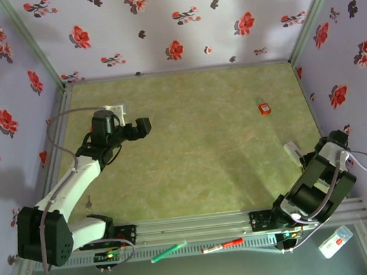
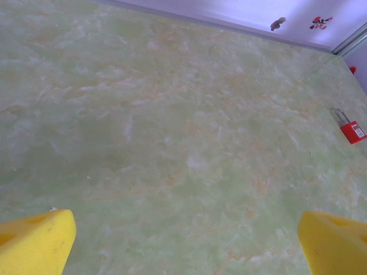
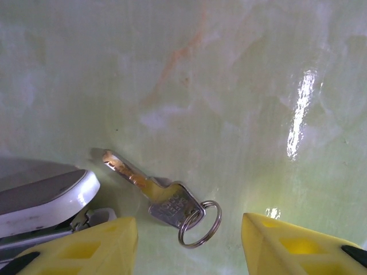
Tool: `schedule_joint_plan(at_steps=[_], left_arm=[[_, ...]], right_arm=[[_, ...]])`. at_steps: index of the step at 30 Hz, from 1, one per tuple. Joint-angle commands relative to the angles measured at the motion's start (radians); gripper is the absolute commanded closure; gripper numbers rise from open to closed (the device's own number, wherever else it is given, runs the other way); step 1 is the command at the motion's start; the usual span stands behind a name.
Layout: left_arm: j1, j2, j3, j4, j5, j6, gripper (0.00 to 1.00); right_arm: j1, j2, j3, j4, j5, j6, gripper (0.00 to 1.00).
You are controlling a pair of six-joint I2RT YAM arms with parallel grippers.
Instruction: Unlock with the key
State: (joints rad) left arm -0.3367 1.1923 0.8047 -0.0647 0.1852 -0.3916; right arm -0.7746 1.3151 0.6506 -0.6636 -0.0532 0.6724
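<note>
From above, the left arm (image 1: 77, 180) reaches over the left half of the desk (image 1: 198, 155) with its elbow bent, and the left fingers (image 1: 142, 126) point toward the middle. The right arm (image 1: 318, 186) is folded tight at the right edge, wrist tipped down. The red padlock (image 1: 264, 109) lies toward the far right, well apart from both arms. In the left wrist view, the left fingers stand wide apart over bare desk with nothing between them, and the padlock lies far off to the right. In the right wrist view, the key (image 3: 152, 192) lies flat on the desk with its blade toward the upper left and its ring (image 3: 200, 222) nearest the camera, just beside a white object (image 3: 46, 197). The right fingers (image 3: 86, 246) are apart, one on each side of the key's head, clamped on nothing. The step looks like picking up the key. It would go best by coming down square, closing on the broad head rather than the ring, and keeping clear of the white object so the blade sticks out free.
</note>
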Motion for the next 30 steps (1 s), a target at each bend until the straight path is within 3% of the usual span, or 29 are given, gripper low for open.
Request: schedule_joint_plan(at_steps=[1,9,21,30], left_arm=[[-0.003,0.001,-0.009,0.009,0.013,-0.01,0.0],[-0.002,-0.001,-0.013,0.008,0.008,-0.004,0.0],[-0.002,-0.013,-0.027,0.018,0.005,-0.024,0.01],[-0.013,-0.017,-0.055,0.089,0.041,-0.124,0.01]], right_arm=[[-0.008,0.015,-0.018,0.016,0.01,-0.007,0.5],[-0.008,0.04,-0.029,0.035,0.026,-0.004,0.6],[-0.005,-0.085,-0.064,-0.014,-0.005,-0.006,0.98],[0.05,-0.292,0.014,-0.153,-0.066,0.001,1.0]])
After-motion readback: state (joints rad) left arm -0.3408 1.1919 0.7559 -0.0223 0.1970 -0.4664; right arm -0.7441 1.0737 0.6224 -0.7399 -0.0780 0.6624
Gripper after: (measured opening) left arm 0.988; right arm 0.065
